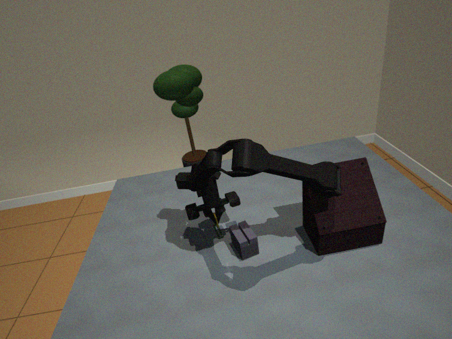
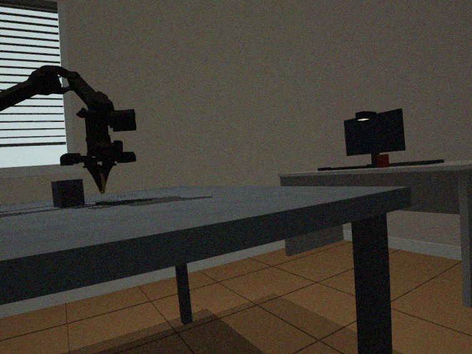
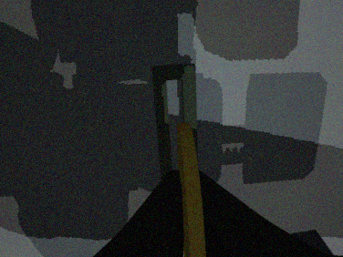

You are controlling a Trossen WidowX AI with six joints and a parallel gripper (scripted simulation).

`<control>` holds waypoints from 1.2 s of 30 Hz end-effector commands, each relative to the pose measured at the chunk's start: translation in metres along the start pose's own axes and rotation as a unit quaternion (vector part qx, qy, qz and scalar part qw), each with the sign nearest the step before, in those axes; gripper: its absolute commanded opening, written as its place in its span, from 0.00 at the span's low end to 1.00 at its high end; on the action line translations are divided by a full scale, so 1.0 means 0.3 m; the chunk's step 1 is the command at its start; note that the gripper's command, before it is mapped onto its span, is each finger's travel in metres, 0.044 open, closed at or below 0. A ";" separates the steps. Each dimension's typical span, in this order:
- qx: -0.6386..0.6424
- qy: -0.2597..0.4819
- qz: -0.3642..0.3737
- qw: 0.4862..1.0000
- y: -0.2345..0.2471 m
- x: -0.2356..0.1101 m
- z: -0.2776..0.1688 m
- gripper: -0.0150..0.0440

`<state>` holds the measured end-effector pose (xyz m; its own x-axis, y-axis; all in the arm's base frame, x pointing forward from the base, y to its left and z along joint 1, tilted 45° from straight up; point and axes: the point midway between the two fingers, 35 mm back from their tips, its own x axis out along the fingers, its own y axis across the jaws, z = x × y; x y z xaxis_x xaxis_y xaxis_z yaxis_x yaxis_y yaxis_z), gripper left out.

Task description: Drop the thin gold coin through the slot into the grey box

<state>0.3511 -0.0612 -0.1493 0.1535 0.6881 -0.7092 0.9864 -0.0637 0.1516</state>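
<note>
My gripper [image 1: 216, 221] [image 2: 101, 187] [image 3: 184, 179] points straight down and is shut on the thin gold coin [image 1: 215, 217] [image 2: 102, 182] [image 3: 192, 219]. The coin shows edge-on between the dark fingers. It hangs a little above the shallow dark-green holder [image 1: 219, 234] [image 3: 190, 92], which lies on the table right below it. The closed grey box [image 1: 243, 239] [image 2: 67, 192] stands close beside the holder, on the side towards the arm's base. The slot runs across its lid as a dark line.
The arm's dark maroon base block [image 1: 350, 204] stands on the blue-grey table top [image 1: 145, 291] [image 2: 228, 213]. A potted plant [image 1: 182, 91] stands behind the table. A second table with a monitor [image 2: 374, 131] is far off.
</note>
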 end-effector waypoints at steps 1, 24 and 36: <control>-0.003 -0.004 0.003 1.000 0.009 -0.038 0.005 0.25; -0.004 -0.004 0.003 1.000 -0.001 -0.222 0.000 0.25; -0.036 -0.004 0.003 0.999 0.010 -0.223 -0.056 0.25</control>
<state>0.3442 -0.0974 -0.0944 0.1545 0.6826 -0.7142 0.9799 -0.0136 0.1990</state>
